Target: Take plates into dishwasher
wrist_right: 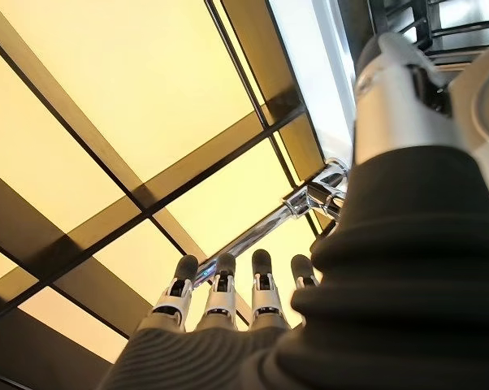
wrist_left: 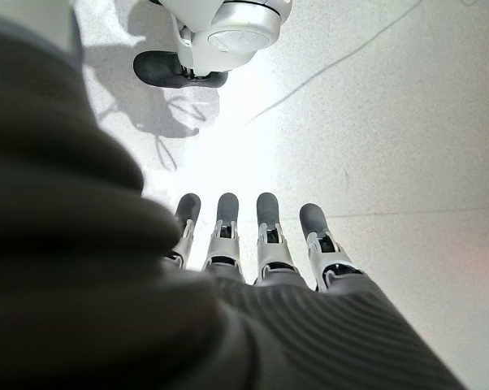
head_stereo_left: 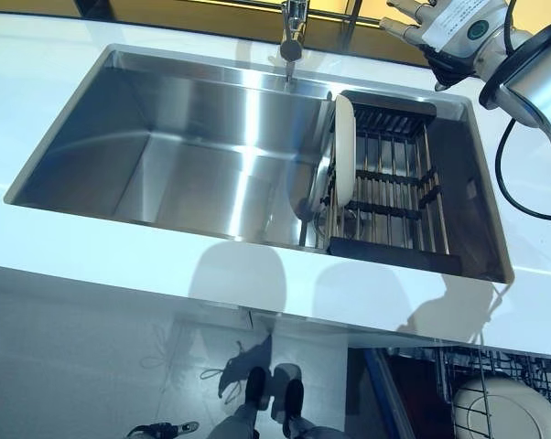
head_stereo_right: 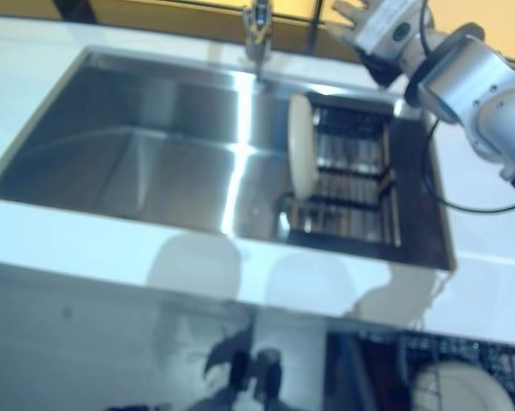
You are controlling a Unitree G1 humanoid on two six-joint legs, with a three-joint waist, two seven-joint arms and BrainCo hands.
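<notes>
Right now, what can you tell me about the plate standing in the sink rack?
The plate is cream-white, smooth and glossy, like ceramic. It stands on edge, seen nearly side-on, in the leftmost slot of the dark wire rack at the right end of the steel sink. Its lower rim rests among the rack's bars. Neither hand touches it; the right hand is above the counter behind it.

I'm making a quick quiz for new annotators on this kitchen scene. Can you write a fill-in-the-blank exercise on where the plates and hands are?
1. The upright plate stands at the edge of the dark ____ in the sink.
2. A second plate lies in the ____ basket below the counter.
3. The right robot hand hovers above the counter with its fingers ____.
4. The left robot hand hangs over the ____.

Missing words: rack; dishwasher; open; floor
</notes>
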